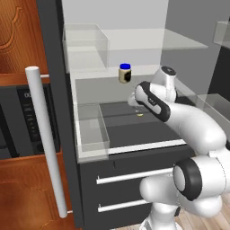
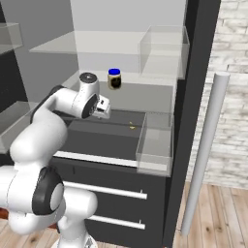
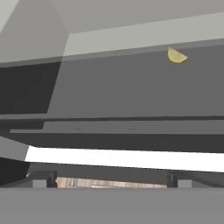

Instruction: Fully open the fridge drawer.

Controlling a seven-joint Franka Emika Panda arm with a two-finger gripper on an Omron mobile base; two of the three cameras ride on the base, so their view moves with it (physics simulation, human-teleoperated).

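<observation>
Fridge (image 1: pixel 134 18) stands open ahead of me, its long pale door handles (image 1: pixel 45 139) flanking it at either side of my base cameras. Inside it, at mid height, the fridge drawer (image 1: pixel 134 128) sits as a wide dark tray partly slid out, its thin pale front strip (image 1: pixel 143 146) just above two dark drawer fronts with white bar handles (image 1: pixel 134 175). My white arm (image 2: pixel 43 131) bends over the tray from the near side. A clear plastic bin (image 2: pixel 155 143) rests at the tray's edge toward the fridge door, and another clear bin (image 2: pixel 162 51) is fixed to the open door above it. My tool (image 2: pixel 100 107) hovers low above the tray's dark floor; its jaws are spread. A blue-lidded jar (image 1: pixel 125 72) stands on the shelf behind it. A small yellow piece (image 3: pixel 176 56) lies on the tray floor.
</observation>
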